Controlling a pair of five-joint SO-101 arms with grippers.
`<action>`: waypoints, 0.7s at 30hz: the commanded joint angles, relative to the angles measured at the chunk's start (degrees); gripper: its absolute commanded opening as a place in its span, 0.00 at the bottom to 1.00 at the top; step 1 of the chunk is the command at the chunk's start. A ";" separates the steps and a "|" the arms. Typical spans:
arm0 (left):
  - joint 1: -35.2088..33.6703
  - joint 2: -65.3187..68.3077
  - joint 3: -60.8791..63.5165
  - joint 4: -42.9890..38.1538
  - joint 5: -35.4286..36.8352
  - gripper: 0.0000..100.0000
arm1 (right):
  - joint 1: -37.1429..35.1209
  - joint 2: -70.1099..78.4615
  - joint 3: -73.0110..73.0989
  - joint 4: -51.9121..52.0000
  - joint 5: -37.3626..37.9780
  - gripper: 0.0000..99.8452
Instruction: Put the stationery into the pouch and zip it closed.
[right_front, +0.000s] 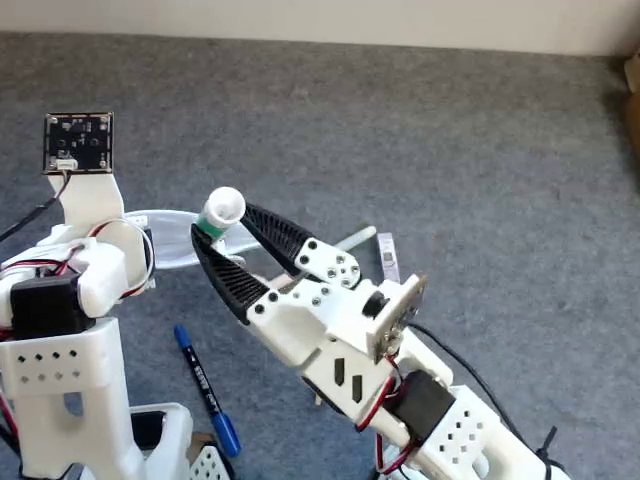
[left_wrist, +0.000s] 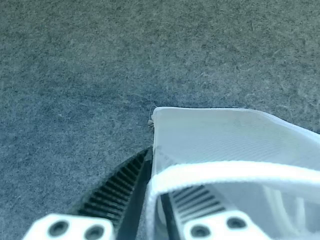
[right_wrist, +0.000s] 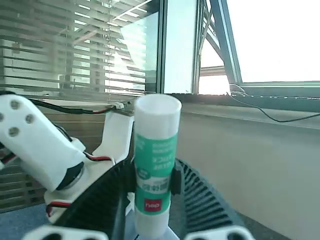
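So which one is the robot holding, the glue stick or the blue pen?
The glue stick, the white tube with a green label, clamped in the right gripper. The blue pen lies loose on the table.

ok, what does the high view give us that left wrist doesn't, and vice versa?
High view: the right gripper shut on the glue stick beside the pouch, and a blue pen lying on the grey carpet near the left arm's base. Left wrist view: the left gripper pinching the pouch's rim, one finger outside, one inside. Both: the white pouch and the grey carpet.
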 joint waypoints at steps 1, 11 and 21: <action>1.71 0.92 -0.92 -0.35 0.62 0.01 | -0.66 4.18 -1.36 -1.45 -0.26 0.00; 1.63 0.92 -0.92 -0.35 0.62 0.01 | -0.48 17.54 -1.89 -11.47 -0.18 0.00; 1.54 0.92 -0.92 -0.35 0.53 0.01 | -0.75 17.63 -1.63 -10.95 9.14 0.05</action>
